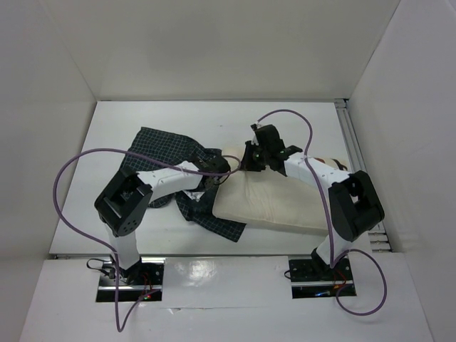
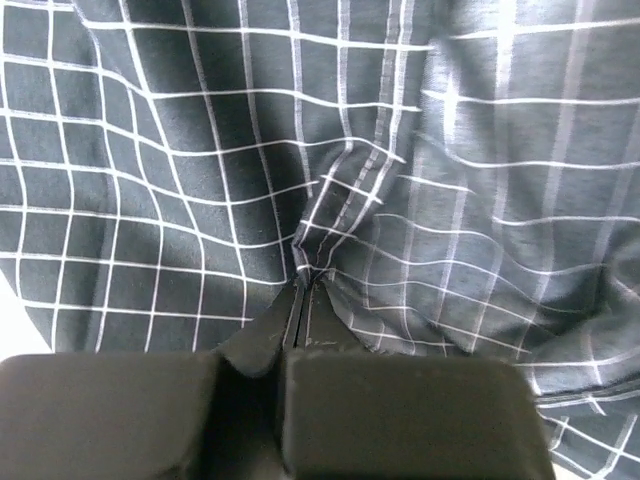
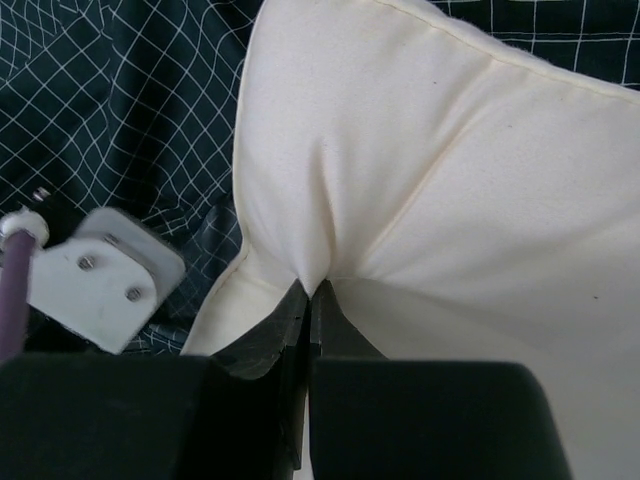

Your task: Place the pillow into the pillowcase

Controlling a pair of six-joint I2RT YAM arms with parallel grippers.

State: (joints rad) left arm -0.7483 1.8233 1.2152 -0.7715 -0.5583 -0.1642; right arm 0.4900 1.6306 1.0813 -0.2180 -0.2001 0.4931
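the pillow (image 1: 285, 206) lies on the table (image 1: 214, 114) toward 3 o'clock of its middle, almost all of it bare. its left end meets the pillowcase (image 1: 167, 146), which sprawls crumpled from 9 to 11 o'clock of the pillow, with a loose flap by the pillow's 7 o'clock corner. the left jaws are clamped shut on a gathered fold of the checked cloth, and the right jaws are pinched shut on a small tuck of the pillow's cover near its left end. the likeliest trouble, as i judge it, is that the left jaws hold both layers of the case, so the mouth never opens and the pillow only shoves the cloth along the table. whether it is one layer or two i cannot tell. the right pinch is also shallow, on a plump, springy cushion, so a hard push could pull the cover out of the jaws, and the two wrists sit close enough to knock together. the top view alone gives the whole layout and shows how much pillow is outside, but the wrists hide both grips there. the wrist views alone show the pinches, and the right one shows dark cloth at 9 to 12 o'clock of the pillow's end.
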